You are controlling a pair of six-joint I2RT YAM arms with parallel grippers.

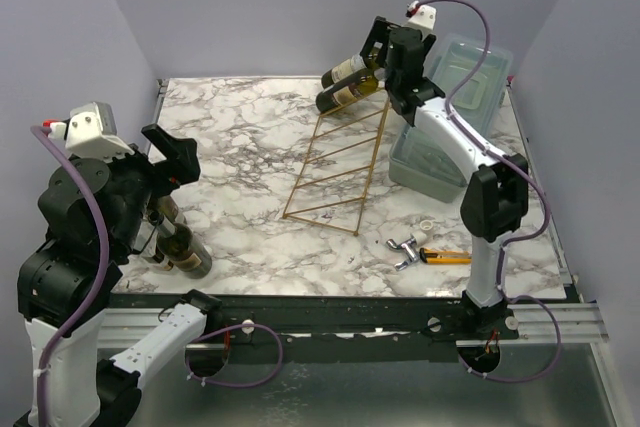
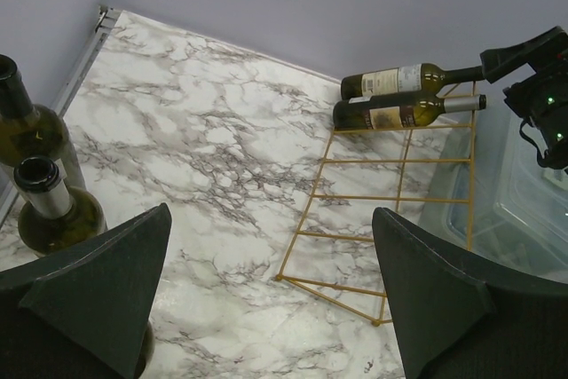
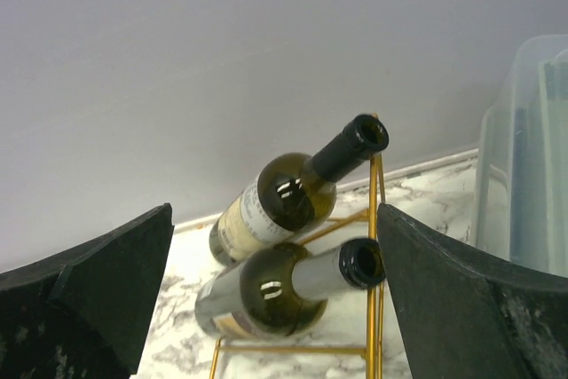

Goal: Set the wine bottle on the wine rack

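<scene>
Nearest, left gripper (image 1: 175, 157) and right gripper (image 1: 378, 47), both spread wide and empty, the first near three upright wine bottles (image 2: 55, 215) at table (image 1: 250, 127) edge, the second just by necks of two wine bottles (image 2: 395, 82) lying on top rungs of one gold wine rack (image 2: 399, 161).

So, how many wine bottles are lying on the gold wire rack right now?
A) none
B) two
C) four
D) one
B: the upper bottle and the lower bottle lie on their sides at the top of the wine rack, one just above the other.
</scene>
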